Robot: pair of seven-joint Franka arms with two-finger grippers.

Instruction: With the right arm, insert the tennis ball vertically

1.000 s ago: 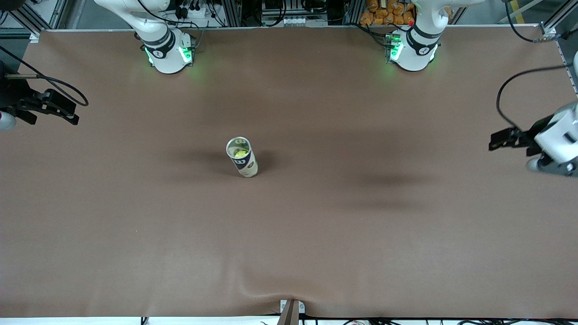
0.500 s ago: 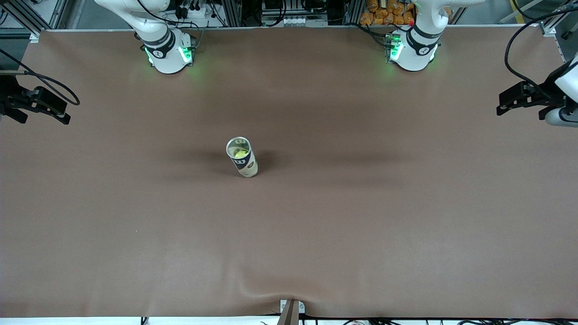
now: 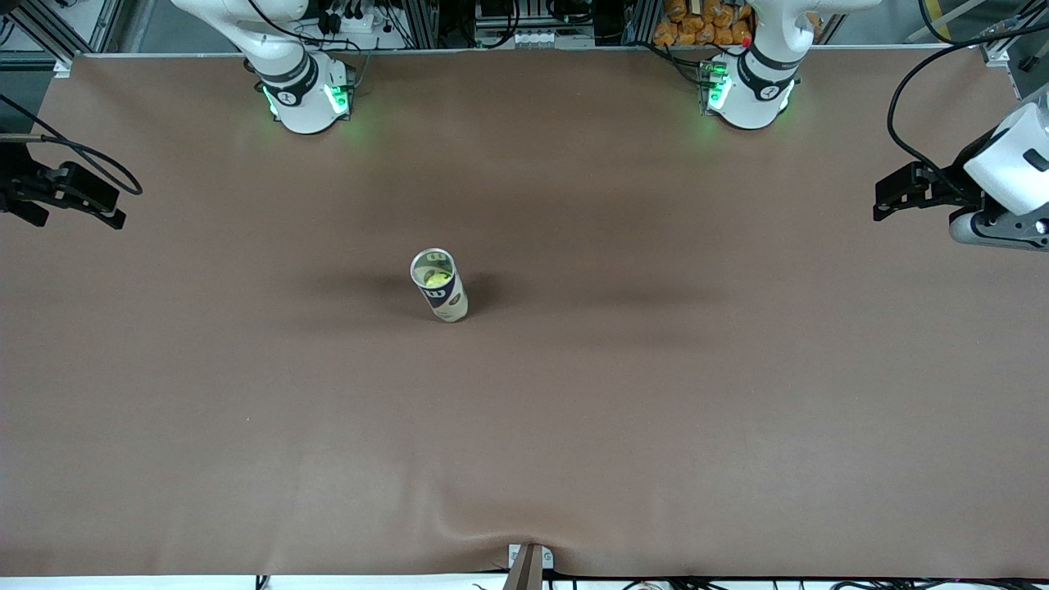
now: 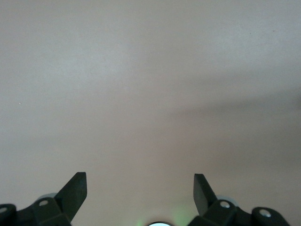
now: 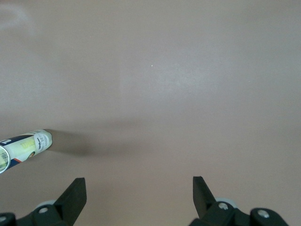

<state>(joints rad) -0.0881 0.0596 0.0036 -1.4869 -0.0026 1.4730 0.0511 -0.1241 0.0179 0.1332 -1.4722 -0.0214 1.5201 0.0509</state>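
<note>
Item 1. Clear cylindrical plastic tennis-ball can with a dark blue and cream label (image 3: 440,287): stands upright on the table near its middle, somewhat toward the right arm's end. The metal-rimmed mouth is open at the top. In the right wrist view the can (image 5: 23,145) shows at the picture's edge, casting a soft shadow across the cloth.

Item 2. Yellow-green felt tennis ball (image 3: 432,279): lies inside the can, seen through the open mouth and the clear wall. How deep it sits cannot be told.

Item 3. Right gripper, black, two-fingered (image 3: 111,215): hangs over the table's edge at the right arm's end, well apart from the can. Its own wrist view shows the right gripper (image 5: 139,188) with both fingers spread wide and only bare cloth between them; it holds nothing.

Item 4. Left gripper, black, two-fingered, on a white wrist (image 3: 881,201): hangs over the table near the left arm's end, well apart from the can. The left wrist view shows the left gripper (image 4: 140,186) with jaws fully parted and empty, bare cloth below.

Item 5. Flat table covered in brown matte cloth (image 3: 656,393): carries the can alone among loose things; a small ripple shows in the cloth at the edge nearest the front camera.

Item 6. Two white arm bases with green lights (image 3: 305,94): stand along the table's edge farthest from the front camera.
</note>
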